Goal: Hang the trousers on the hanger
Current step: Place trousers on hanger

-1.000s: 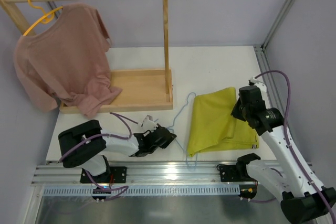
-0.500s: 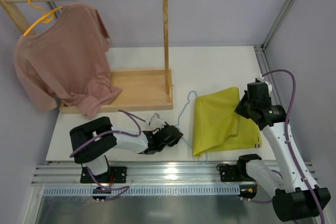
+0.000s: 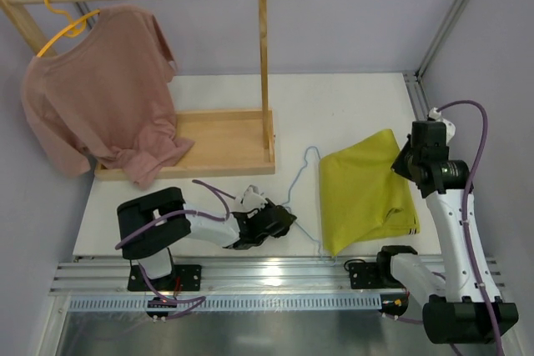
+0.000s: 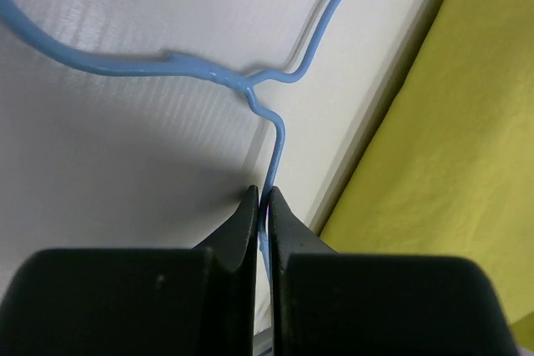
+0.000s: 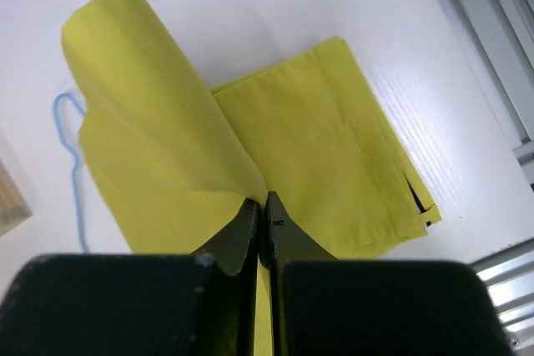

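The yellow-green trousers lie folded on the white table at the right, one layer lifted by my right gripper, which is shut on the cloth. The thin light-blue hanger lies on the table just left of the trousers, its lower end running under their near corner. My left gripper is shut on the hanger wire, low over the table. In the left wrist view the trousers fill the right side. The right wrist view shows the hanger's hook at the left.
A wooden rack with a tray base stands at the back left. A dusty-pink T-shirt hangs from its rail on a yellow hanger. A metal rail runs along the near table edge.
My right gripper has moved right and back, dragging the trousers right. My left gripper has moved right with the hanger, which has shifted right along with it.
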Motion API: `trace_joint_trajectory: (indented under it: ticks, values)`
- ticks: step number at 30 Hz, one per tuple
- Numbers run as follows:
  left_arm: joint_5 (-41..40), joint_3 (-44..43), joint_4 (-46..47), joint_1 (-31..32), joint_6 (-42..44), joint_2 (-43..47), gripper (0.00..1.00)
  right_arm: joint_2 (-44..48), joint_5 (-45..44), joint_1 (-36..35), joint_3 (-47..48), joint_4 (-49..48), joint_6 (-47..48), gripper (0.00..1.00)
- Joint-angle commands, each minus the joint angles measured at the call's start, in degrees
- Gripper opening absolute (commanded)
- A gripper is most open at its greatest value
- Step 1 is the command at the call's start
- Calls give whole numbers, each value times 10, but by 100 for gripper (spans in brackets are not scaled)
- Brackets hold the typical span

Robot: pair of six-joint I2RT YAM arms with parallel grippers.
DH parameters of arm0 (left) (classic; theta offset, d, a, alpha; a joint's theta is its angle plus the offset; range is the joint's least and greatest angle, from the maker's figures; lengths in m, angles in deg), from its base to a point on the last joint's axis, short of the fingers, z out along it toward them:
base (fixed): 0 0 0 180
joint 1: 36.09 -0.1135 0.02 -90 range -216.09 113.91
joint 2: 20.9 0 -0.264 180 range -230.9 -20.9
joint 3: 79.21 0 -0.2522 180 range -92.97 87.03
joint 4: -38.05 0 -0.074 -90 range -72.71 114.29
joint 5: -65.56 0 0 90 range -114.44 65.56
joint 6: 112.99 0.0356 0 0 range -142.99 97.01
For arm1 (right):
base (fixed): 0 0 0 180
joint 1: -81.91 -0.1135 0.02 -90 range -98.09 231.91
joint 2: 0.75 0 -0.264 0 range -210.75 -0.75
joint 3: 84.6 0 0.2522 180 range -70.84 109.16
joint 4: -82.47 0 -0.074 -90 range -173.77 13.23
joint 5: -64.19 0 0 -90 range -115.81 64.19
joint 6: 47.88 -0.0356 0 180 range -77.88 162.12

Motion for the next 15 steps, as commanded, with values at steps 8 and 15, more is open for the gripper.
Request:
trace_joint_trajectory:
  ticks: [8, 15]
  values:
    - [-13, 41, -134, 1, 21, -9, 0, -60, -61, 129, -126, -96, 36, 9]
    - [0, 20, -99, 2, 44, -24, 0, -88, -51, 153, -113, -121, 31, 47]
